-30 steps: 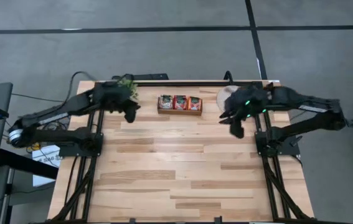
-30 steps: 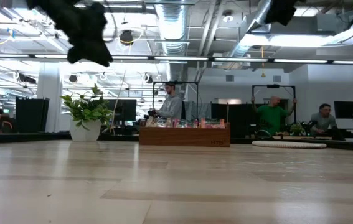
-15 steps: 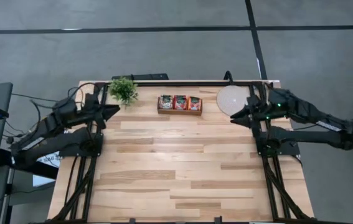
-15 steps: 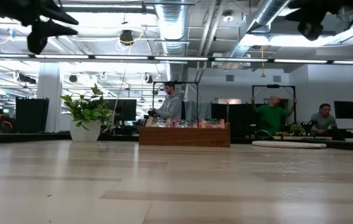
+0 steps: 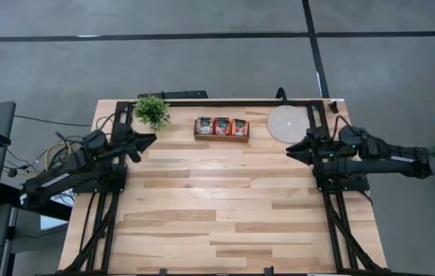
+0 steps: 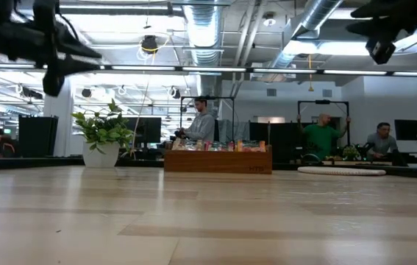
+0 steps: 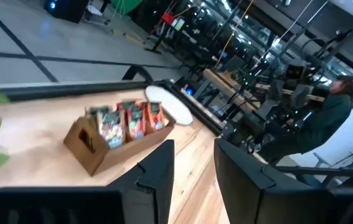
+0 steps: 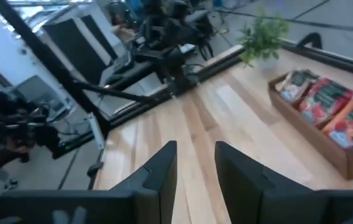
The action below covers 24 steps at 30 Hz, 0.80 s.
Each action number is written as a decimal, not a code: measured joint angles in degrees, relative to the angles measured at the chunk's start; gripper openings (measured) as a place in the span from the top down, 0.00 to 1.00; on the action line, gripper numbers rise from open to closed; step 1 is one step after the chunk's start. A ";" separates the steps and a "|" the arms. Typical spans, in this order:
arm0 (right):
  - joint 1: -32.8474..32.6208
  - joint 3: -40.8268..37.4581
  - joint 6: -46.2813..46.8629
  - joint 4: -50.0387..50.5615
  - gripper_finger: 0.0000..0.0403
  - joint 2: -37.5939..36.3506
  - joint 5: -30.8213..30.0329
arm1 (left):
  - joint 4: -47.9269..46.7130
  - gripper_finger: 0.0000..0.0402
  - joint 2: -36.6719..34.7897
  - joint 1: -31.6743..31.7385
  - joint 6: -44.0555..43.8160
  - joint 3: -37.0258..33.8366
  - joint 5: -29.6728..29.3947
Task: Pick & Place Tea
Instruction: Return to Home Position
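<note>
At the table's far edge, the wooden organizer (image 5: pixel 221 139) held tea sachets (image 5: pixel 222 126): pale, red and orange, one colour per compartment. The left gripper (image 5: pixel 153 138) and right gripper (image 5: pixel 291 150) hung parted, empty.

No text legible; tray (image 6: pixel 218 160) mark perhaps lettering.

Black jointed arms (image 5: pixel 71 165) with flat, square-tipped black fingers (image 7: pixel 157 177) (loose cables (image 5: pixel 57 146) trail behind the left one)

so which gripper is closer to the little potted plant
Left. The left gripper hangs close beside the potted plant; the right gripper is across the table, by the round pale disc.
</note>
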<state>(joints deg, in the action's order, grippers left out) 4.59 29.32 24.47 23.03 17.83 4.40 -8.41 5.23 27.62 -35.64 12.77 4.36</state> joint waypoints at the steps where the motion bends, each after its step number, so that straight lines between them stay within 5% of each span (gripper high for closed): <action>1: -0.72 -0.44 0.05 -0.03 0.75 -0.36 0.08 | 1.17 0.74 0.00 0.00 -0.11 -1.41 0.01; 13: -5.74 -3.32 2.62 1.19 0.75 0.20 0.11 | -1.31 0.74 0.00 0.00 -5.77 -5.54 0.48; 19: -8.31 -7.37 -2.74 -8.45 0.75 -0.85 1.04 | 8.33 0.74 -0.02 -1.66 15.45 -5.56 22.37; 24: -11.90 -13.55 -4.80 -18.03 0.75 -1.52 1.49 | 8.10 0.74 0.02 -4.86 16.59 -5.51 23.78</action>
<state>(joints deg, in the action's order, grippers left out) -7.31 15.77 19.67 5.00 16.32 5.89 -0.31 5.26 22.76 -19.05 7.26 28.13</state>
